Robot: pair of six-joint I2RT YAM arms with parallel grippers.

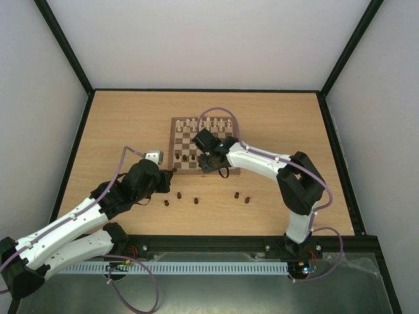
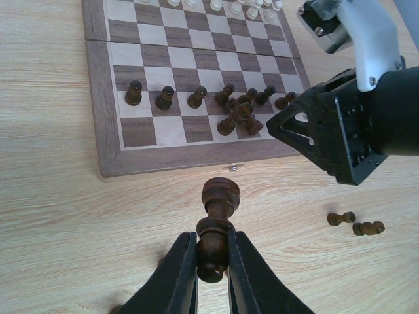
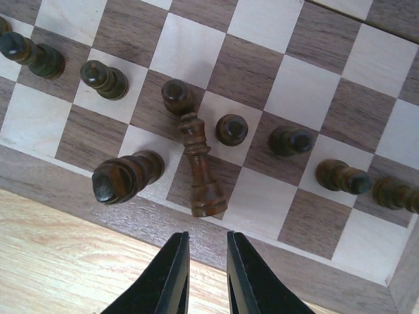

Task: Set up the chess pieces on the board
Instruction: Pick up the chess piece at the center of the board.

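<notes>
Pincer of left arm (image 2: 213, 265): clenched on the head of one dark chess piece (image 2: 219, 206), whose base points toward the board (image 2: 98, 98) just ahead.
Pincer of right arm (image 3: 204, 261): fingers a little apart, nothing between them, over the near border of the board.
Fallen piece (image 3: 198, 167): dark, lying on its side directly ahead of the right pincer, with standing dark pieces around it.
Loose pieces (image 2: 342, 218): two lie on the worktop (image 2: 78, 229), right of the left pincer.

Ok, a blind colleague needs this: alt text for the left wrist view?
The left gripper is shut on a dark brown wooden chess piece over the light tabletop, just short of the checkered wooden chessboard. More dark pieces crowd its near rows, some toppled; the right arm hangs over them.
</notes>
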